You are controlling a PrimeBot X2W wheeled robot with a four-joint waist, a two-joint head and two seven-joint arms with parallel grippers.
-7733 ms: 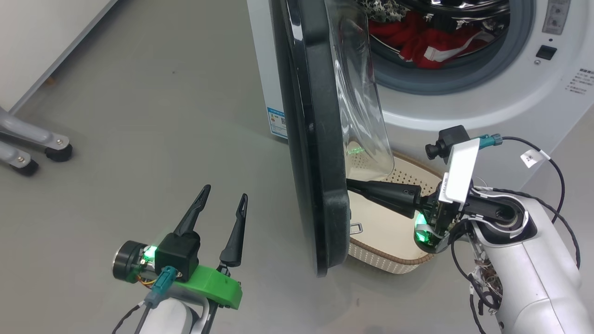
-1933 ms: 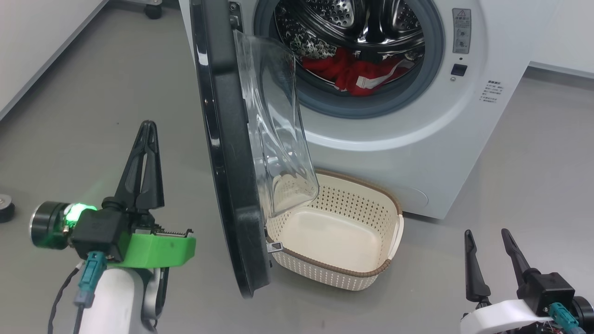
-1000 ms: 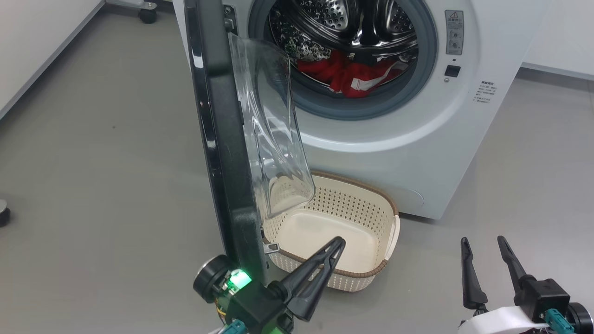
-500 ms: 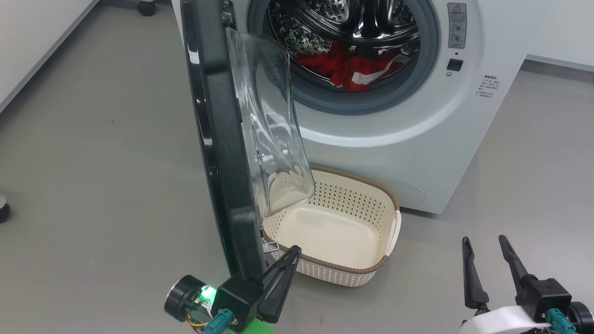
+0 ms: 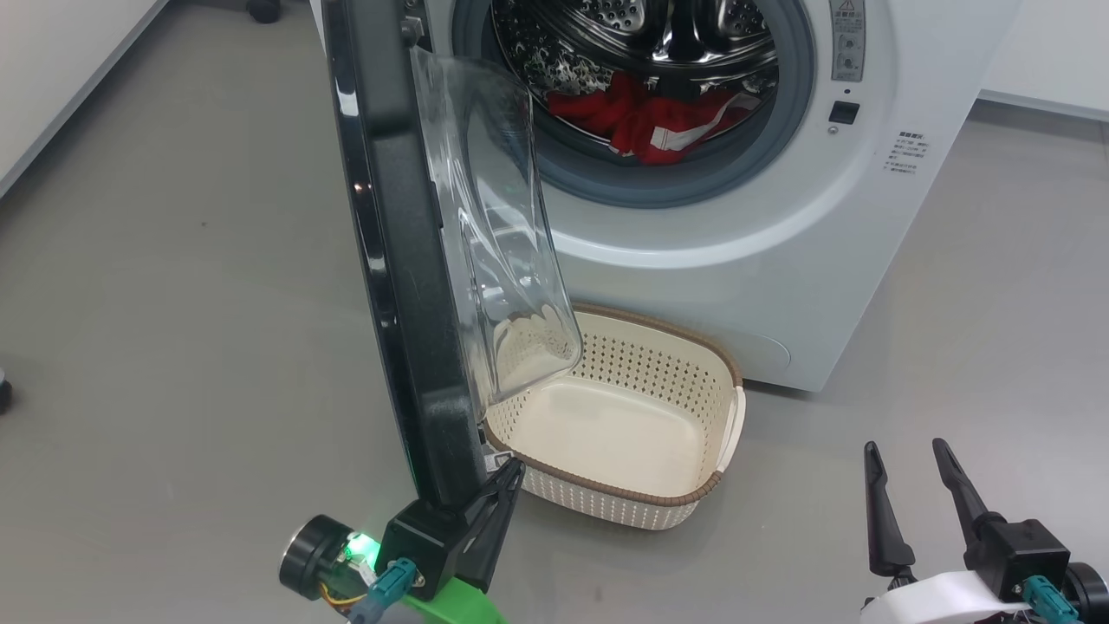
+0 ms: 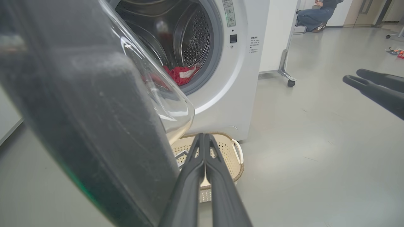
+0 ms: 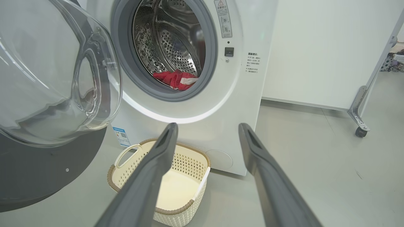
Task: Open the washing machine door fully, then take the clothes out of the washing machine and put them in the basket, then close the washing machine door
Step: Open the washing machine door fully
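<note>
Black washing machine door (image 5: 390,260) stands ajar; left gripper (image 5: 513,472), fingers together, at its lower edge; right gripper (image 5: 904,447), fingers apart, well clear.

Washing machine door (image 5: 394,260) swung out, red clothes (image 5: 645,121) lying in the drum.
The glossy black door stands edge-on before the white washing machine (image 5: 780,260), its clear bowl window hanging over the empty cream basket (image 5: 650,364) on the grey floor (image 5: 173,303). The left end effector (image 5: 513,472), fingers pressed together, sits at the door's bottom edge. The right end effector (image 5: 905,451), fingers spread, hovers at the lower right, apart from the basket.
</note>
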